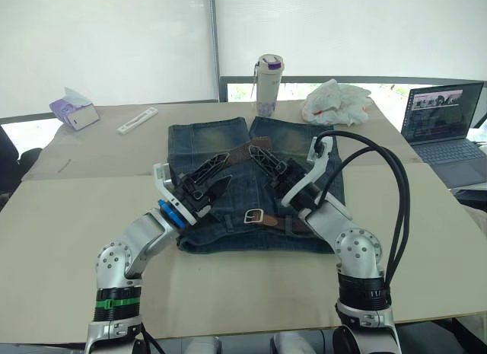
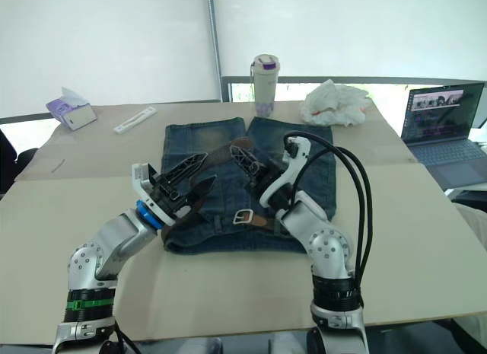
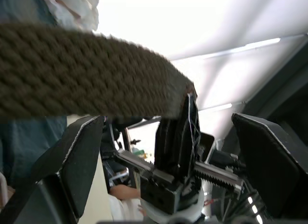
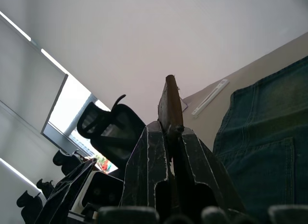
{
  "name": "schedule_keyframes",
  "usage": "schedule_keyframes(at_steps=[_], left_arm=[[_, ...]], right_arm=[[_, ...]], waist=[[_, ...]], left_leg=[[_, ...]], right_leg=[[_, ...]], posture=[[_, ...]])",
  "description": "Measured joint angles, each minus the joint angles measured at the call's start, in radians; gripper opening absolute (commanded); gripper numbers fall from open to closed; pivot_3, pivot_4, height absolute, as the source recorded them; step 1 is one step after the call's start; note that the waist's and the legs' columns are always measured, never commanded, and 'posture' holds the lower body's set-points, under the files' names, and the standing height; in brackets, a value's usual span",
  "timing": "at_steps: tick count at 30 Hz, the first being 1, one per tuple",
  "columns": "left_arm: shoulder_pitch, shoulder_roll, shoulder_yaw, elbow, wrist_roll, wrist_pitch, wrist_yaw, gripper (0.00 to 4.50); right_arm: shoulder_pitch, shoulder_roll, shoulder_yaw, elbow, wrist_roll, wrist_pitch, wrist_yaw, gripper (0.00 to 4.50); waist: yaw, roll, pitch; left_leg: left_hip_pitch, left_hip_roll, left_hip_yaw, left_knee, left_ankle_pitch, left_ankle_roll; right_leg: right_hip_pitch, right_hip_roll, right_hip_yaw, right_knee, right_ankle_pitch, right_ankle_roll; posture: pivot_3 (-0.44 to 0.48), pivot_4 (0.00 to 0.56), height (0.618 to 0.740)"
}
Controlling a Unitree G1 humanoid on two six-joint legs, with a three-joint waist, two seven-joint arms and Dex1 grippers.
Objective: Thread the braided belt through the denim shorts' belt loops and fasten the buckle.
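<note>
The braided belt (image 1: pixel 242 152), a long narrow dark brown woven strap, is pinched near its free end between the two black fingers of the right gripper (image 1: pixel 264 161). In the right wrist view the fingers (image 4: pixel 192 171) are pressed together on the strap, and the tip of the strap stands up just past the fingertips. The left gripper (image 1: pixel 214 174) sits just beside the right one, above the denim shorts (image 1: pixel 228 137). Its two black fingers (image 3: pixel 77 161) are spread apart, and the strap runs across in front of them without being clamped.

From the right gripper the strap runs along the waistband nearest the robot to the buckle (image 1: pixel 254 216), a small silver rectangular metal frame that lies flat on the denim between the two arms.

The denim shorts are blue with faded yellowish patches on both legs. They lie flat on the beige table (image 1: pixel 76 209), with the legs pointing away from the robot.

Beyond the shorts stand a tall pale tumbler with a purple lid (image 1: pixel 268 84) and, beside it, a crumpled white plastic bag (image 1: pixel 335 101). Its contents cannot be told. At the far left lie a purple and white tissue box (image 1: pixel 74 110) and a flat white strip (image 1: pixel 137 120). An open laptop (image 1: pixel 445 118) stands at the far right.
</note>
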Motion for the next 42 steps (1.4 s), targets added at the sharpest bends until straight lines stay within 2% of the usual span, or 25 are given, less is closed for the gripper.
schedule_keyframes(at_steps=[4,6,11,14,15,17,21,24,27,31,33,36,38,42], left_arm=[[-0.002,-0.002,-0.008,0.010,0.032,0.014,-0.040,4.47],[-0.002,0.060,-0.015,0.010,0.034,0.077,-0.097,4.47],[-0.001,0.291,-0.018,0.010,0.100,0.291,-0.401,4.47],[-0.013,0.412,-0.044,0.010,0.266,0.338,-0.650,4.47],[-0.033,0.428,-0.051,0.020,0.334,0.329,-0.712,4.47],[-0.080,0.430,-0.055,0.059,0.423,0.291,-0.769,4.47],[-0.151,0.379,-0.103,0.078,0.702,0.080,-0.851,4.47],[-0.155,0.334,-0.112,0.046,0.808,-0.026,-0.903,4.47],[-0.143,0.299,-0.120,-0.034,0.929,-0.165,-0.932,4.47],[-0.078,0.306,-0.153,-0.155,1.100,-0.327,-0.965,4.47],[-0.034,0.306,-0.193,-0.166,1.278,-0.488,-0.946,4.47],[-0.006,0.307,-0.286,-0.093,1.698,-0.877,-0.808,4.47],[-0.011,0.300,-0.304,-0.032,1.908,-1.082,-0.685,4.47],[-0.021,0.254,-0.305,0.060,2.109,-1.251,-0.491,4.47]], right_arm=[[0.000,0.002,0.002,0.000,0.020,0.011,0.000,0.00],[0.001,-0.003,0.002,-0.001,0.023,0.013,0.000,0.00],[0.005,-0.028,-0.005,-0.001,0.030,0.028,0.000,0.00],[0.005,-0.039,-0.007,-0.001,0.030,0.031,0.008,0.00],[0.004,-0.044,-0.008,0.000,0.030,0.032,0.013,0.00],[0.004,-0.046,-0.006,0.000,0.030,0.035,0.022,0.00],[0.004,-0.048,-0.005,0.000,0.030,0.041,0.023,0.00],[0.005,-0.047,-0.007,0.000,0.030,0.044,0.019,0.00],[0.009,-0.047,-0.008,-0.001,0.030,0.045,0.017,0.00],[0.019,-0.048,-0.021,-0.002,0.031,0.047,0.011,0.00],[0.019,-0.047,-0.028,-0.002,0.033,0.050,0.005,0.00],[0.019,-0.039,-0.036,-0.002,0.035,0.054,-0.004,0.00],[0.019,-0.028,-0.035,-0.002,0.038,0.056,-0.006,0.00],[0.019,-0.018,-0.032,-0.002,0.052,0.057,-0.011,0.00]], waist=[[0.000,0.000,0.000],[-0.002,0.000,0.000],[-0.008,0.001,0.001],[-0.008,0.002,0.001],[-0.004,0.003,0.002],[0.000,0.003,0.002],[0.001,0.003,0.002],[-0.005,0.003,0.002],[-0.005,0.003,0.002],[-0.005,0.003,0.002],[-0.005,0.003,0.002],[0.002,0.003,0.002],[0.005,0.003,0.002],[0.012,0.003,0.002]], left_leg=[[-0.001,0.000,0.000,0.000,0.000,0.000],[-0.001,0.000,0.000,0.000,0.000,0.000],[0.000,0.001,0.000,-0.001,0.000,0.000],[0.000,0.003,0.003,-0.002,0.000,0.000],[0.000,0.003,0.003,-0.002,0.000,0.000],[0.000,0.003,0.004,-0.002,0.000,0.000],[-0.002,0.004,0.003,-0.003,0.000,0.000],[-0.003,0.005,0.001,-0.004,0.000,0.000],[-0.003,0.008,0.001,-0.004,0.000,0.000],[-0.001,0.010,0.002,-0.005,0.000,0.000],[-0.001,0.010,0.002,-0.005,0.000,0.000],[-0.001,0.010,0.002,-0.005,0.000,0.000],[-0.002,0.011,0.002,-0.006,0.000,0.000],[-0.003,0.011,0.002,-0.006,0.000,0.000]], right_leg=[[0.000,0.000,0.000,-0.001,0.000,0.000],[0.000,0.001,0.000,-0.001,0.000,0.000],[-0.001,0.005,0.000,-0.002,0.001,-0.001],[-0.001,0.007,0.000,-0.002,0.001,-0.004],[-0.001,0.008,0.000,-0.003,0.001,-0.004],[-0.001,0.008,-0.001,-0.003,0.001,-0.004],[-0.002,0.007,0.001,-0.004,0.001,-0.005],[-0.003,0.007,0.003,-0.004,0.002,-0.005],[-0.003,0.007,0.003,-0.004,0.002,-0.006],[-0.003,0.007,0.004,-0.004,0.002,-0.006],[-0.002,0.008,0.004,-0.004,0.002,-0.006],[-0.003,0.008,0.004,-0.005,0.003,-0.007],[-0.003,0.007,0.004,-0.006,0.003,-0.007],[-0.003,0.007,0.003,-0.005,0.003,-0.006]], posture=[[0.000,0.150,0.740],[0.000,0.150,0.740],[0.000,0.150,0.740],[0.000,0.150,0.740],[0.000,0.150,0.740],[0.000,0.150,0.740],[0.000,0.150,0.740],[0.000,0.150,0.740],[0.000,0.150,0.740],[0.000,0.150,0.740],[0.000,0.150,0.740],[0.000,0.150,0.740],[0.000,0.150,0.740],[0.000,0.150,0.740]])
